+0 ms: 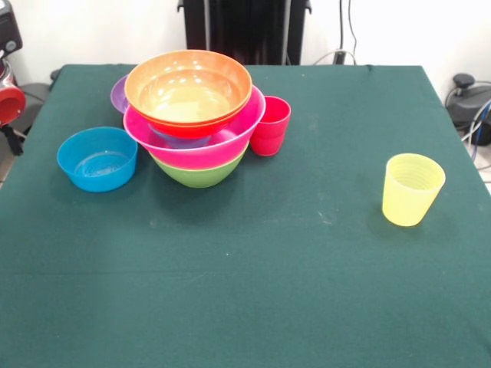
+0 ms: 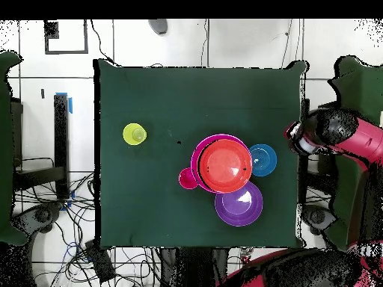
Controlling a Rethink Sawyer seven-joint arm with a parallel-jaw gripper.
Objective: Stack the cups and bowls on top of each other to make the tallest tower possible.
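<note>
The tower (image 1: pixel 196 123) stands at the back left. It has a green bowl (image 1: pixel 199 175) at the bottom, a big pink bowl (image 1: pixel 207 149) above it, and an orange bowl (image 1: pixel 188 88) on top over a red one. A red cup (image 1: pixel 270 126) stands upright against the tower's right side. The yellow cup (image 1: pixel 412 188) stands alone at the right. To the tower's left sits a blue bowl (image 1: pixel 97 159), and a purple bowl (image 1: pixel 119 93) lies behind it. My gripper (image 2: pixel 298 138) is drawn back off the table's edge beside the blue bowl (image 2: pixel 262 159), holding nothing.
The dark green table cloth (image 1: pixel 253 268) covers the whole table. My red arm (image 2: pixel 351 142) lies outside the table's edge. Cables and equipment surround the table on the floor.
</note>
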